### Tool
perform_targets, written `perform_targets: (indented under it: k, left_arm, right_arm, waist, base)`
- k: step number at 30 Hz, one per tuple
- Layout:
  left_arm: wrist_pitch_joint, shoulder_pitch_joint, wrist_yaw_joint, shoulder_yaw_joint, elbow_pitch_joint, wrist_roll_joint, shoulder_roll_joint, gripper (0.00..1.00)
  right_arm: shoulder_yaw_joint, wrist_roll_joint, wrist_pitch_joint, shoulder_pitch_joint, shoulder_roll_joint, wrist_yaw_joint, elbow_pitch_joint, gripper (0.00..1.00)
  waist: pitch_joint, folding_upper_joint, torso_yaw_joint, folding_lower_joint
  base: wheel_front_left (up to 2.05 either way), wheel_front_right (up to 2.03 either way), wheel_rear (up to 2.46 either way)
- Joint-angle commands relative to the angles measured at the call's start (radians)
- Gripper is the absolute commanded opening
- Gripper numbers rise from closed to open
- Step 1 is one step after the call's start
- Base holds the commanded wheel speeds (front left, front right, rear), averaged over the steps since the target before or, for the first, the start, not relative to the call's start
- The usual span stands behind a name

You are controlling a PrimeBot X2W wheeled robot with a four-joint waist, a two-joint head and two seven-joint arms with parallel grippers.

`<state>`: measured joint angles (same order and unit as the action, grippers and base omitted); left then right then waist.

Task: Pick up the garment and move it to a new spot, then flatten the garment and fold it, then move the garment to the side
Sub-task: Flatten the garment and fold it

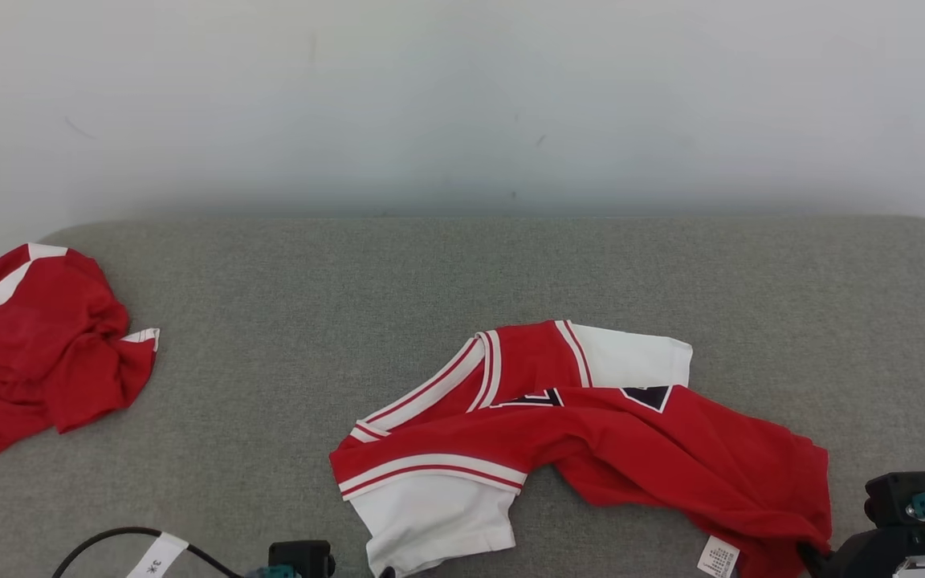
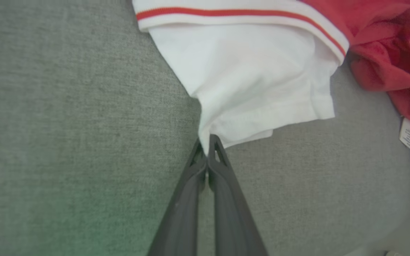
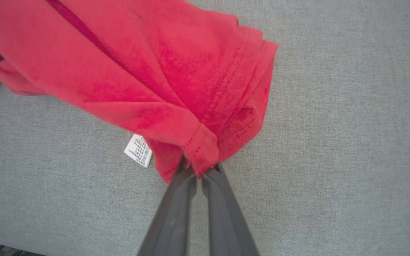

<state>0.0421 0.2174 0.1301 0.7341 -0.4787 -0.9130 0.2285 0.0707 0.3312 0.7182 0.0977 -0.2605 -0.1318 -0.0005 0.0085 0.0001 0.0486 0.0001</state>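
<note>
Far out at nine o'clock in the head view, a second red cloth (image 1: 37, 353) lies bunched on the grey padded table (image 1: 270, 305), well apart from the work. The garment (image 1: 591, 433), a red jersey with white sleeves and striped trim, lies rumpled at about five o'clock from that view's middle, its body twisted over itself. At its near left, the left gripper (image 2: 208, 142) has its jaws pressed together on the corner of the white sleeve (image 2: 255, 78), which fans away toward one o'clock in the left wrist view. At the near right, the right gripper (image 3: 199, 172) pinches the red hem corner (image 3: 205, 149). The cloth there spreads toward eleven o'clock, with a care label (image 3: 138, 150) just beside the pinch at ten o'clock. I judge this to be the grasp that opens the first step, the pick-up. The next move likely calls for both arms to rise together, kept far enough apart for the twisted body to hang free, without tugging either thin pinch loose.
</note>
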Motion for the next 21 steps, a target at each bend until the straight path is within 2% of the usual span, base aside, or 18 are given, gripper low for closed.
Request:
perform_targets:
  k: [1,6,13,18,21]
  left_arm:
    - [-0.009,0.014,-0.009,0.000,-0.003,0.009,-0.003,0.00]
    - [-0.038,0.012,-0.025,-0.016,0.011,-0.007,-0.007,0.00]
    - [-0.083,-0.007,-0.051,-0.090,0.116,-0.078,0.000,0.00]
    - [-0.093,0.053,-0.052,-0.173,0.242,-0.134,0.012,0.00]
    - [-0.072,0.130,-0.032,-0.232,0.319,-0.174,0.019,0.00]
  right_arm:
    - [0.000,0.004,-0.011,-0.014,-0.004,0.002,-0.004,0.00]
    - [0.009,0.007,-0.025,0.003,-0.010,0.002,-0.022,0.00]
    - [0.042,0.030,-0.039,0.005,-0.025,0.002,-0.133,0.00]
    - [0.038,0.052,-0.030,-0.089,-0.066,0.002,-0.196,0.00]
    - [0.010,0.080,-0.030,-0.198,-0.096,0.002,-0.184,0.00]
  waist:
    - [0.001,-0.0001,0.001,-0.0001]
    - [-0.009,-0.0001,0.003,-0.0001]
    - [-0.015,-0.0001,-0.003,-0.0001]
    - [0.028,-0.0001,-0.020,-0.0001]
    - [0.085,-0.0001,-0.039,-0.0001]
  base:
    - [0.00,0.00,0.00]
    - [0.00,0.00,0.00]
    - [0.00,0.00,0.00]
    - [0.00,0.00,0.00]
    - [0.00,0.00,0.00]
